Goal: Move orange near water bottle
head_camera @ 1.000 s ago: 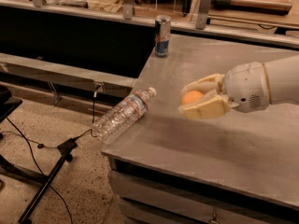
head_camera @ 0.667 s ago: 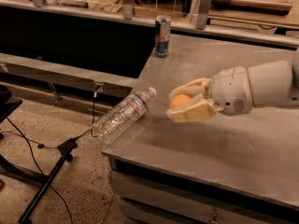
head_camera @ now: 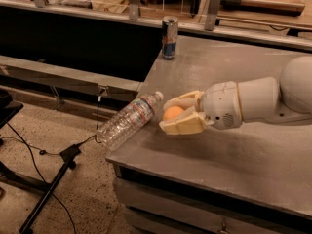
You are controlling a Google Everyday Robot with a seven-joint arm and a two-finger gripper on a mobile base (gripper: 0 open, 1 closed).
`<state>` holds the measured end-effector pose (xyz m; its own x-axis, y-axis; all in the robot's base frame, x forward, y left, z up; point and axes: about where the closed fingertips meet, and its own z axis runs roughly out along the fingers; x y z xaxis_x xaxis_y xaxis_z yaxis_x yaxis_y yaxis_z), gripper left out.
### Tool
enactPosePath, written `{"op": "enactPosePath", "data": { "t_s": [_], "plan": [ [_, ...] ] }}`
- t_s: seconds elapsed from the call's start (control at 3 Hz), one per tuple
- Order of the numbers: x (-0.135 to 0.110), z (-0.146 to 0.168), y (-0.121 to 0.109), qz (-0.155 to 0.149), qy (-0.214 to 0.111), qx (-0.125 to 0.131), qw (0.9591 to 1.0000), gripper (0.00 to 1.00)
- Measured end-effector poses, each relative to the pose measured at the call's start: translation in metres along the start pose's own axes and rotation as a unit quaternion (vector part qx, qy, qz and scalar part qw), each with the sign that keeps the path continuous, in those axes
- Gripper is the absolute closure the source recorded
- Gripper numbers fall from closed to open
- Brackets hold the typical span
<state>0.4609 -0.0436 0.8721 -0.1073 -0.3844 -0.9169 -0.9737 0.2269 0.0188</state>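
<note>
One white robot arm (head_camera: pixel 258 99) reaches in from 3 o'clock across a grey table (head_camera: pixel 234 155), ending in a gripper (head_camera: pixel 167 115) with two pale yellow fingers (head_camera: pixel 181 126). The fingers are closed part-way around an orange (head_camera: pixel 172 113), one finger above it and one below, so the fruit is held between them and shows in the gap. Whether the orange touches the tabletop cannot be told. A clear water bottle (head_camera: pixel 127 121) lies on its side at the table's left edge, just beside the gripper. Its white cap points toward 1 o'clock, and its base sticks out past the table edge toward 7 o'clock, over the floor. The cap sits at about 11 o'clock from the orange, near it but apart from it. A blue and silver can (head_camera: pixel 169 37) stands upright at 12 o'clock from the orange, well apart, near the table's far edge. At 8 o'clock from the bottle, a black stand leg (head_camera: pixel 48 189) and a thin cable lie on the speckled floor (head_camera: pixel 92 204).
</note>
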Motion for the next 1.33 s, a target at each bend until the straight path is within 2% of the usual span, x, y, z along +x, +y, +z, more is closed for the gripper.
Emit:
{"op": "enactPosePath", "data": {
  "t_s": [0.33,0.67,1.0,1.33],
  "plan": [
    [0.0041,0.0122,0.0079,0.006,-0.004,-0.010,0.9999,1.00],
    [0.0053,0.0196,0.0145,0.006,-0.006,-0.002,1.0000,0.81],
    [0.0062,0.0195,0.0121,0.011,-0.010,0.029,0.9995,0.57],
    [0.0097,0.0205,0.0102,0.022,-0.017,0.043,0.9987,0.33]
  ]
}}
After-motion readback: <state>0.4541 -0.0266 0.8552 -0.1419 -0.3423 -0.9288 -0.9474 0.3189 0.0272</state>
